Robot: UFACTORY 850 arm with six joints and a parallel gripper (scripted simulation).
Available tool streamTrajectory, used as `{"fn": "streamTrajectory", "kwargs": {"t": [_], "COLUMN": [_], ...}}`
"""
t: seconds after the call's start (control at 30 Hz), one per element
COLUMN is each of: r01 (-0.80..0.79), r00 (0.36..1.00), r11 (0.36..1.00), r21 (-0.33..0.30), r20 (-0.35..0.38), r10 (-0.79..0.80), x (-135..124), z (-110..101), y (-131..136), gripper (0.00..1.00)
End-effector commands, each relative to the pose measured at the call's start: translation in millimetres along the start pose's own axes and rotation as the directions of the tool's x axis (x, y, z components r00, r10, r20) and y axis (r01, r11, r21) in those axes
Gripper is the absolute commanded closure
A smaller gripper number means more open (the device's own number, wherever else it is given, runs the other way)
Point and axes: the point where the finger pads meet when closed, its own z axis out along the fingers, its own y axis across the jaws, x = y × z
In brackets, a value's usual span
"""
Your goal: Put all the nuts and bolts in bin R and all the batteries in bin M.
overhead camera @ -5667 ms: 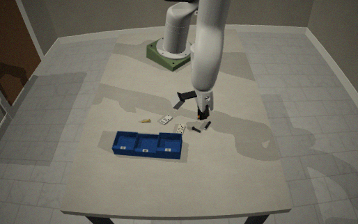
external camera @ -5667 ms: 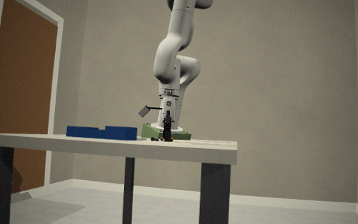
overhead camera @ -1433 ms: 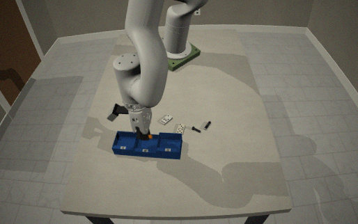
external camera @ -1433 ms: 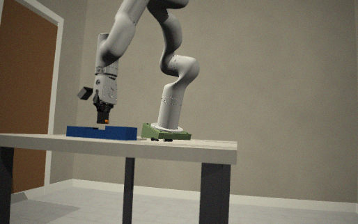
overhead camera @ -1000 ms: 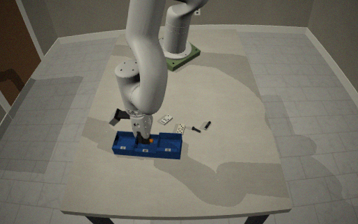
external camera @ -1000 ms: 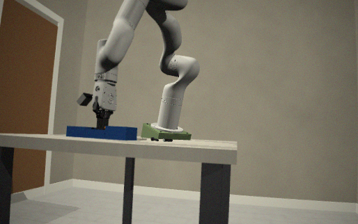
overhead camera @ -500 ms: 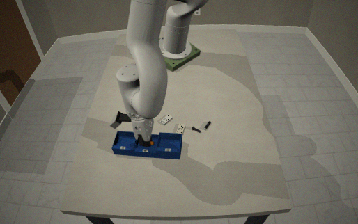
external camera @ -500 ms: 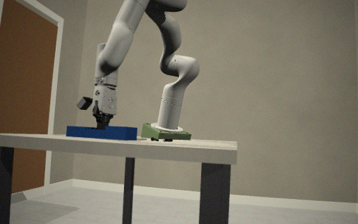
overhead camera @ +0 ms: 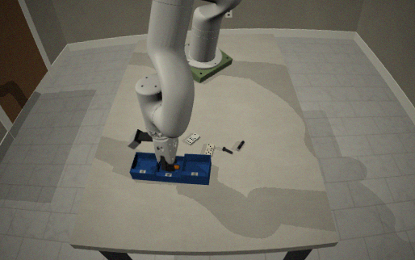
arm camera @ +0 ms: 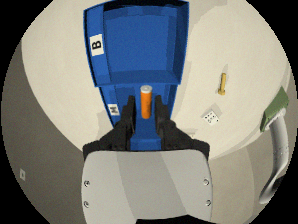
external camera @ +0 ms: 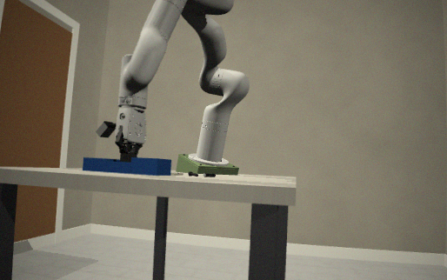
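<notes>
A blue bin [overhead camera: 171,173] with three compartments stands at the table's front left; it also shows in the exterior view [external camera: 126,165] and the wrist view [arm camera: 136,50]. My gripper [overhead camera: 166,163] reaches down into the middle compartment. In the wrist view the gripper [arm camera: 144,119] has its fingers parted, with a gap on each side of an orange and grey battery [arm camera: 145,103], which stands between them without being gripped. The battery's orange end shows in the top view [overhead camera: 176,165]. Two bolts [overhead camera: 227,150] [overhead camera: 241,144] lie on the table right of the bin.
Two white dominoes [overhead camera: 192,138] [overhead camera: 208,148] lie just behind the bin's right end. One domino [arm camera: 210,116] and a bolt [arm camera: 222,83] show in the wrist view. The arm's green base [overhead camera: 210,66] is at the table's back.
</notes>
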Motion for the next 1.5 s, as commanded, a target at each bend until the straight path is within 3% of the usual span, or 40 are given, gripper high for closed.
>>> {"fn": "streamTrajectory", "kwargs": {"t": [0.0,0.37,1.27,1.47], "r01": [0.0,0.0,0.0,0.0], "r00": [1.0,1.0,1.0,1.0], "r11": [1.0,1.0,1.0,1.0], "r21": [0.002,0.002,0.002,0.002], "r20": [0.0,0.0,0.0,0.0], "r10": [0.0,0.0,0.0,0.0], "x": [0.1,0.1,0.1,0.1], "z": [-0.8,-0.8,-30.8,-52.2], "y": [-1.0,-1.0,-0.9,-0.8], "gripper": [0.72,0.72,0.72,0.72]}}
